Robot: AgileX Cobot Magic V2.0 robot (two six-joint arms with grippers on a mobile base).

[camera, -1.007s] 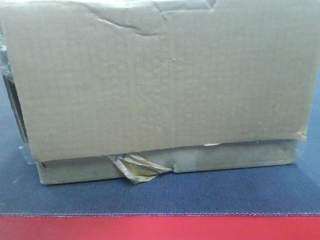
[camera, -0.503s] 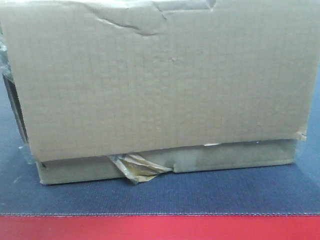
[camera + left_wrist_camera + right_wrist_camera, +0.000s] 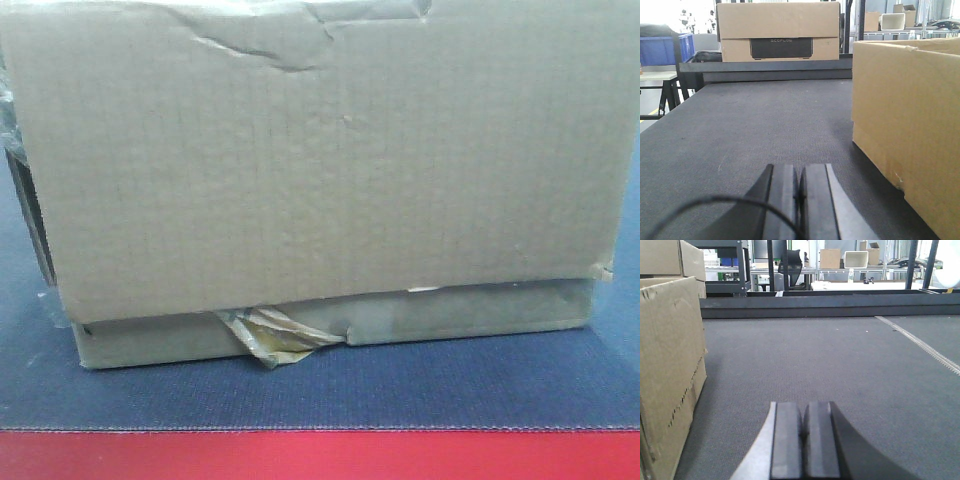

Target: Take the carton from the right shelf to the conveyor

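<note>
Sitting btwn closed tools: carton (image 3: 320,170) on conveyor (image 3: 400,395).

The carton (image 3: 320,160) is matt brown corrugated cardboard, its face creased near the top, with a crumpled wad of glossy yellowish tape (image 3: 272,338) at its lower seam. The conveyor (image 3: 400,390) is matt dark blue-grey cloth of fine woven texture, edged by a smooth red strip (image 3: 320,457). Both grippers' pads (image 3: 797,200) look matt black, rubbery.
</note>
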